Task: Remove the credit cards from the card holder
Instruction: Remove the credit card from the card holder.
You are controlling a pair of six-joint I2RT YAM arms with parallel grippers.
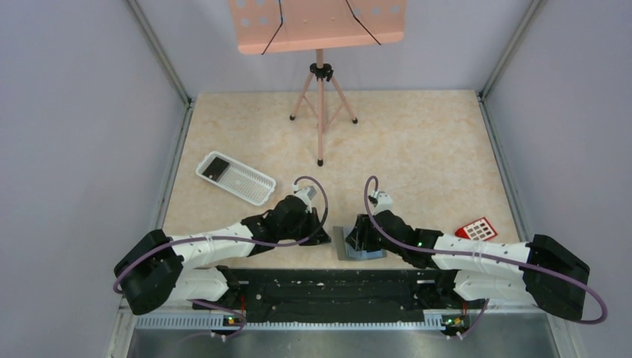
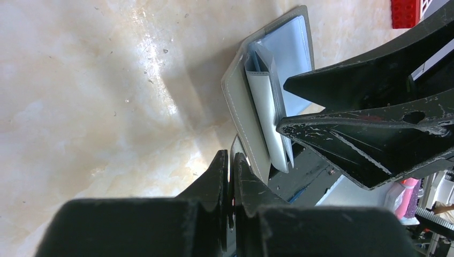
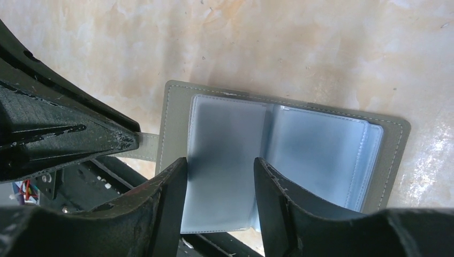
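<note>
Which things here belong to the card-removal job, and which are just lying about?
Job: card holder, lying open; left gripper pinching the holder's tab; right gripper over its sleeves.
Lying about: white ribbed tray holding a dark item; pink music stand; red block-like item with white cells.

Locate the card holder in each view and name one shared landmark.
Top external: card holder below centre, slightly right of middle.
Left wrist: card holder upper centre-right, seen nearly edge-on.
Right wrist: card holder in the centre, lying open.
Shared landmark: the right end effector, over its clear sleeves in every view.
</note>
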